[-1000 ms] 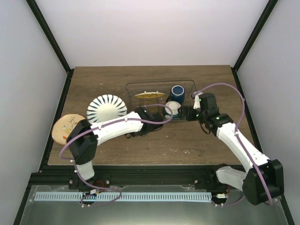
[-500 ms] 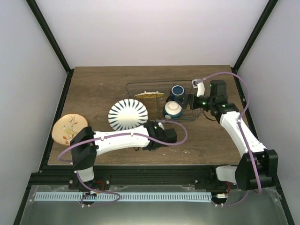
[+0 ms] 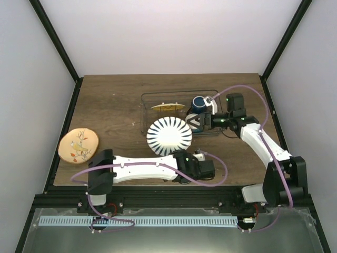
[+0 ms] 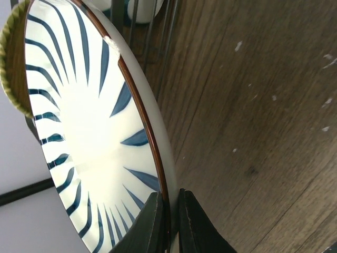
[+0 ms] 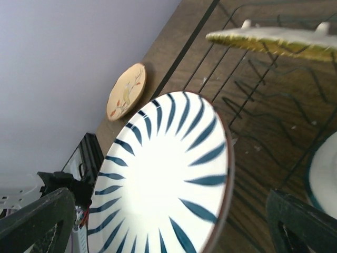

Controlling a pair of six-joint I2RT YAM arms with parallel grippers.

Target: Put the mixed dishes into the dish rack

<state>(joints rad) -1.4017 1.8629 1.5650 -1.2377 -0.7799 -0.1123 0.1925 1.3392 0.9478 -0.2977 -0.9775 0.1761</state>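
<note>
left gripper (image 4: 169, 196): seen low in the centre of the top view; its dark fingers (image 4: 150, 224) are pinched on the rim of the striped plate.
striped plate (image 3: 169, 136): white with dark radial stripes; it is held tilted on edge, in the middle of the top view, at the near side of the dish rack. whether it touches the wire cannot be told.
tan painted plate (image 3: 78, 145): laid flat on the table (image 3: 110, 100) at the left edge, well apart from the rack.
right gripper (image 3: 204, 120): placed right of centre, at the rack's right end; its fingers are spread wide, with nothing between them, and are seen in both lower corners of the right wrist view.
small bowl (image 5: 325, 176): seen at the right edge of the right wrist view, inside the rack.
dish rack (image 3: 143, 105): grey wire, set in the upper middle.
orange-yellow plate (image 3: 168, 107): stood among the rack's dividers.
dark blue cup (image 3: 199, 102): seated in the rack's far right part.
</note>
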